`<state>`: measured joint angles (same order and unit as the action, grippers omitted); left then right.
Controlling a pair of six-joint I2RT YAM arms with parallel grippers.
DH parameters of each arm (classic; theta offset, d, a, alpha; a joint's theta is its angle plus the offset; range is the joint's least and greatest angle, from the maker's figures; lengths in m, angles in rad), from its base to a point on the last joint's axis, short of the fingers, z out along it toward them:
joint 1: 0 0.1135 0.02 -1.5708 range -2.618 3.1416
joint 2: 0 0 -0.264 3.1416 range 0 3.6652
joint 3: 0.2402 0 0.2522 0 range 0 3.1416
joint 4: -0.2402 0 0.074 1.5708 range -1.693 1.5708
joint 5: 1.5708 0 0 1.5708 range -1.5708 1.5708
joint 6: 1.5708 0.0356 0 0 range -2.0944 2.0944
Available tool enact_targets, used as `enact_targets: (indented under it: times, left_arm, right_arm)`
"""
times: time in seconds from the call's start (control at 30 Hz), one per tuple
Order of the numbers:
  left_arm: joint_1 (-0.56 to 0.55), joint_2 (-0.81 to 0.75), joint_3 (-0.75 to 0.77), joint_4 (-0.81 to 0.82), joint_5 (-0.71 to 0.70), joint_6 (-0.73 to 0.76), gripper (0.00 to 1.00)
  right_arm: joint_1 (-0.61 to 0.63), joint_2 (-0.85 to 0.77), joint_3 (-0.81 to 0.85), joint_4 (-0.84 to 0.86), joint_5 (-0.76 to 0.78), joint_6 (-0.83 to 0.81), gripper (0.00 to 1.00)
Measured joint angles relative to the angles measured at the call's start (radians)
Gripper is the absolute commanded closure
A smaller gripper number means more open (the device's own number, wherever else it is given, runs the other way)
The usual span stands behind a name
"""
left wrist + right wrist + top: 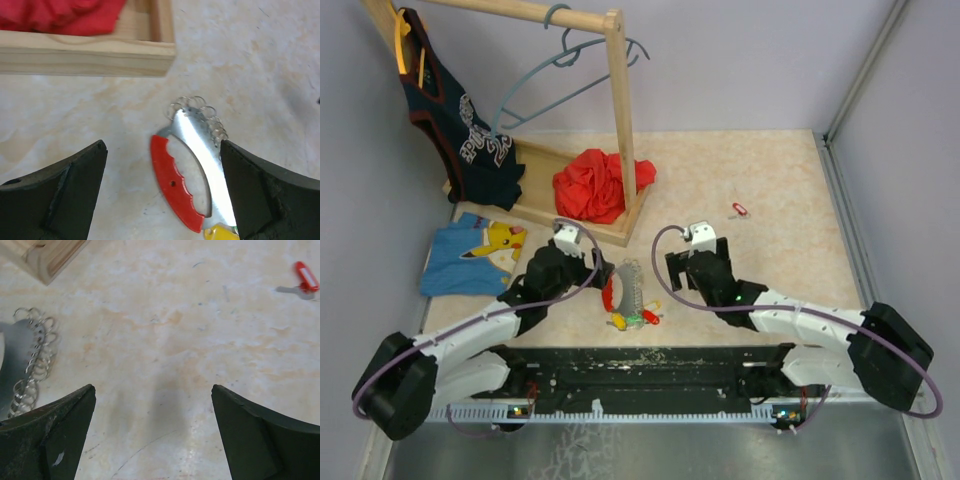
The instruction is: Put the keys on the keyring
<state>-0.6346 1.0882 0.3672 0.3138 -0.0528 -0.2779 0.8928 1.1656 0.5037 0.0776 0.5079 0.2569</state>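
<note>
Beige marbled tabletop (770,170) holds the grey metal keyring (200,145), wire loops along it, between the empty, wide-open left gripper (163,146) and right gripper (152,388); I'd have the right pinch the stray red-tagged key (305,276) squarely by its tag.

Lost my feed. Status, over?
Left claw open, just left of keyring. Right claw open, empty, over table. Red key loose beyond right claw. Nothing blocking.

The whole table (770,190) is seen from high above its near edge, looking down and forward. Each wrist view is taken low and close over the table, facing forward. The keyring (200,117) and wooden rack base (85,55) are shared by all three views.
</note>
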Motion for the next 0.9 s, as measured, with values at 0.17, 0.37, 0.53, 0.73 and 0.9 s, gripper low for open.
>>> enact_targets:
  times: [0.17, 0.37, 0.53, 0.73, 0.9]
  left_arm:
    - [0.026, -0.156, -0.069, 0.011, -0.161, 0.006, 0.01]
    - [0.026, -0.346, -0.169, 0.078, -0.253, 0.056, 0.01]
    - [0.026, -0.460, -0.258, 0.137, -0.291, 0.074, 0.01]
    - [0.026, -0.549, -0.318, 0.177, -0.315, 0.071, 0.01]
    - [0.026, -0.630, -0.344, 0.183, -0.325, 0.050, 0.01]
  right_arm:
    - [-0.025, -0.095, -0.027, 0.003, 0.163, 0.005, 0.02]
    - [-0.074, -0.263, -0.137, 0.004, 0.287, 0.032, 0.03]
    - [-0.078, -0.417, -0.220, 0.027, 0.356, 0.035, 0.03]
    - [-0.078, -0.504, -0.276, 0.072, 0.399, 0.031, 0.03]
    - [-0.078, -0.532, -0.281, 0.080, 0.419, 0.031, 0.03]
